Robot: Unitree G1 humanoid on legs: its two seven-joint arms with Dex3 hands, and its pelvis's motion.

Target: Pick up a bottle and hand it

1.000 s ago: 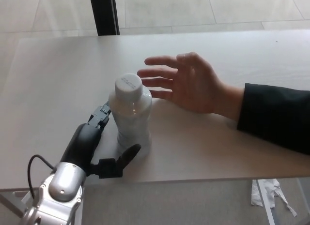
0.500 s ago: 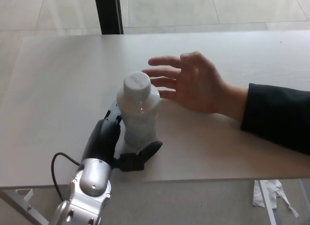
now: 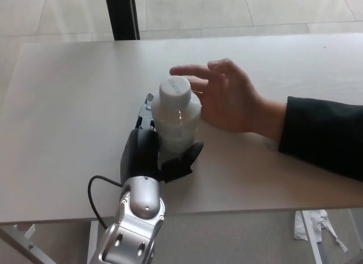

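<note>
Left hand, fingers closing around the bottle, has pushed it right, now near the person's open hand; not yet lifted.

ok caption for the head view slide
Left hand closes around a white bottle standing on the table near a person's open hand.

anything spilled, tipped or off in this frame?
Nothing stands out. The white plastic bottle with a white cap is capped and roughly upright, standing on the table with the robot's left hand closing around it, beside a person's open hand. The pale table shows no spill. Right hand isn't in view.
</note>
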